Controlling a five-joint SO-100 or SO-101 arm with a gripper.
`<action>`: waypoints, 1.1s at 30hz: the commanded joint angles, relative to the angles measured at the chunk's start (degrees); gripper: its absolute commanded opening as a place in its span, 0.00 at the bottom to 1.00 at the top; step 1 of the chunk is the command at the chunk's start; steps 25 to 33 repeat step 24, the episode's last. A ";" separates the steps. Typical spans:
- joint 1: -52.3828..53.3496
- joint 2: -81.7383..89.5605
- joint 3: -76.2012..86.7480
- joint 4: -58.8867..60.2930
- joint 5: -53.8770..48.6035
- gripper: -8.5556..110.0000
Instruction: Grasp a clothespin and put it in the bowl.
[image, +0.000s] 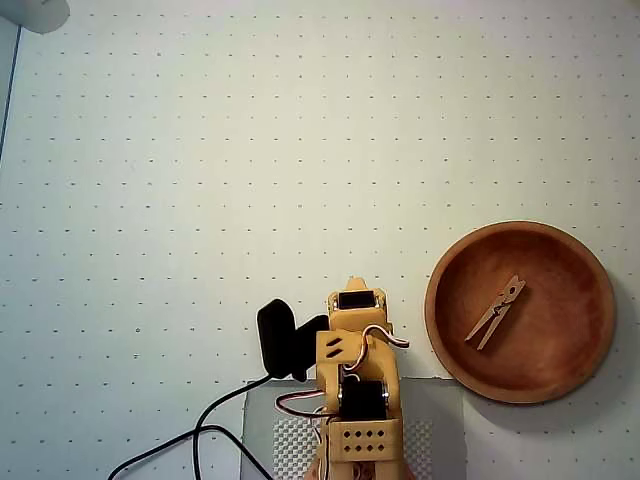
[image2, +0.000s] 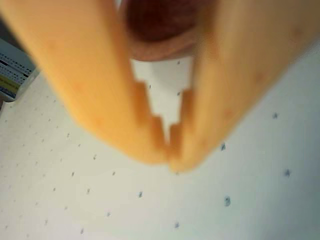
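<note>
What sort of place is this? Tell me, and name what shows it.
Probably a hobby or lab robot workbench: a white dotted mat covers the table, a small yellow arm trails loose cables, and a wooden bowl holding a clothespin sits like a practice prop.

- The dotted table (image: 250, 150) lies open across the overhead view's top and left.
- The bowl (image: 445, 330) (clothespin (image: 496, 313) inside) blocks the right side.
- A black cable (image: 200, 435) trails at bottom left.
</note>
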 joint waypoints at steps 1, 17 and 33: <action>0.00 0.97 -1.14 0.18 -0.44 0.05; -0.44 0.79 -1.23 -0.09 -0.88 0.05; -0.09 0.53 -1.23 -0.26 -0.70 0.05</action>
